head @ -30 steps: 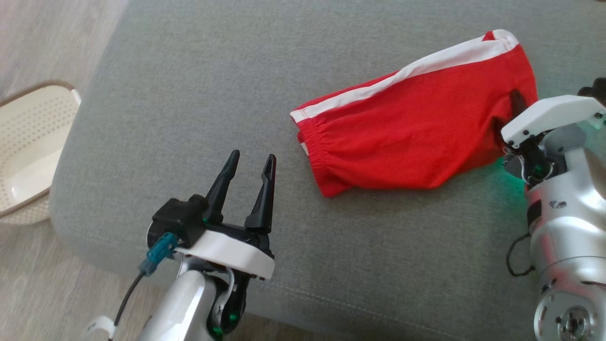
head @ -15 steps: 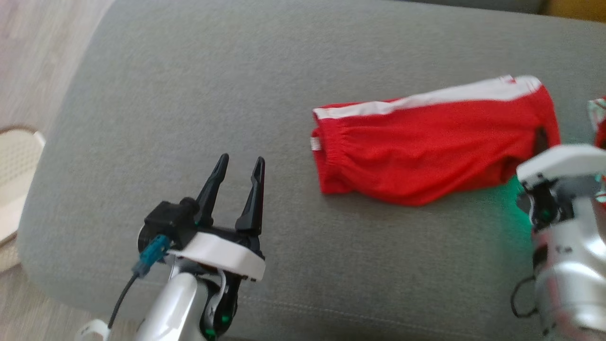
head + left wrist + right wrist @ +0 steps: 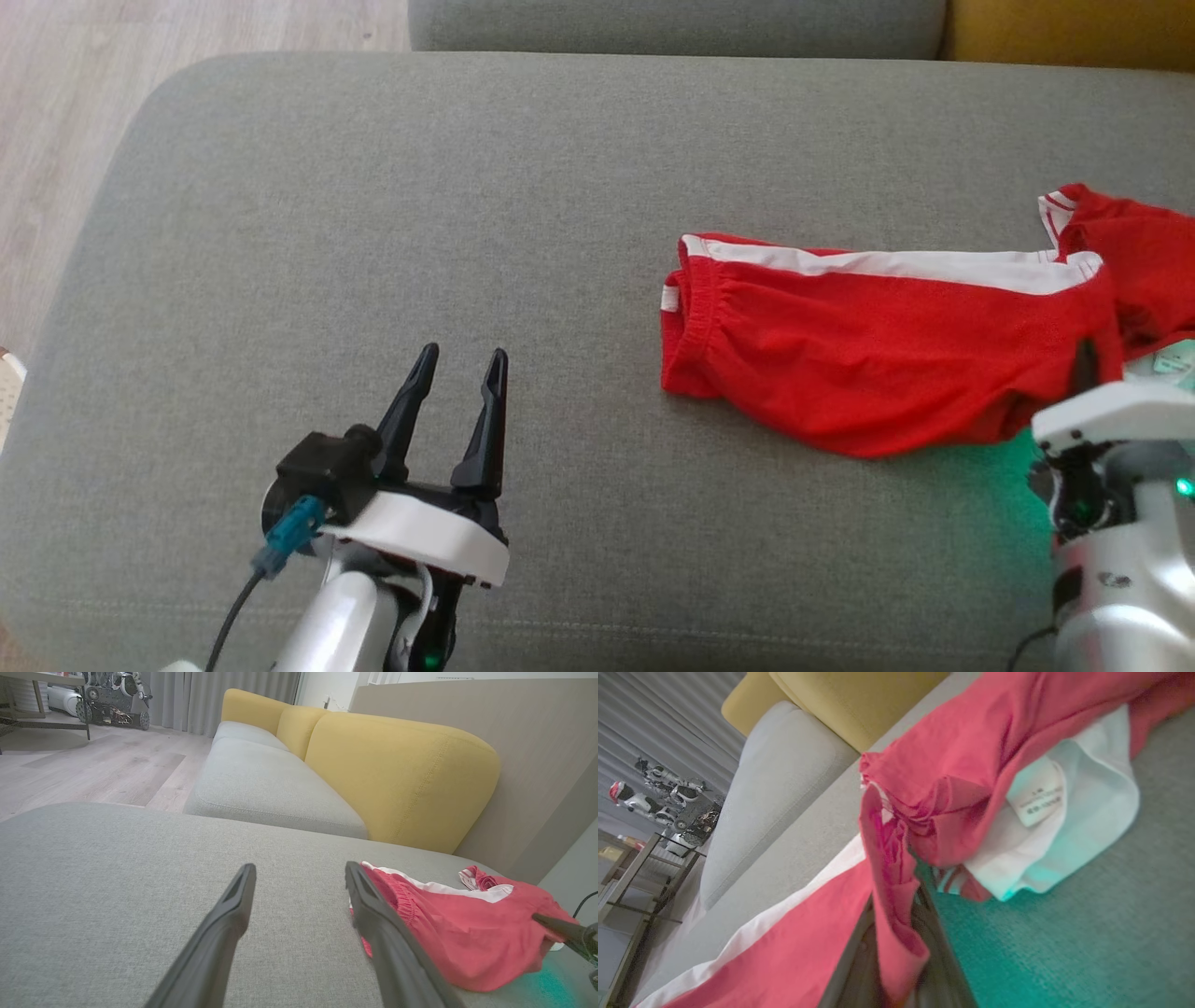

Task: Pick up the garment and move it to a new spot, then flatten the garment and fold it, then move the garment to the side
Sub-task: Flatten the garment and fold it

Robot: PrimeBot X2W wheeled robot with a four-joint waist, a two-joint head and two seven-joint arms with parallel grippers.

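1. Here, the red garment lies on the cushion's right half, long axis left to right.
2. Right gripper pinches its right end.
3. Left gripper, parted and empty, sits over the cushion's left half.

red white-striped garment, folded, lying flat

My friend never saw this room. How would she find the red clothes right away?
Start at the big grey cushion near the yellow sofa back. Toward its right side, pinched by the right gripper, lies the garment. The cushion under it is grey, but it is bright red with a white stripe along one edge and a gathered waistband.
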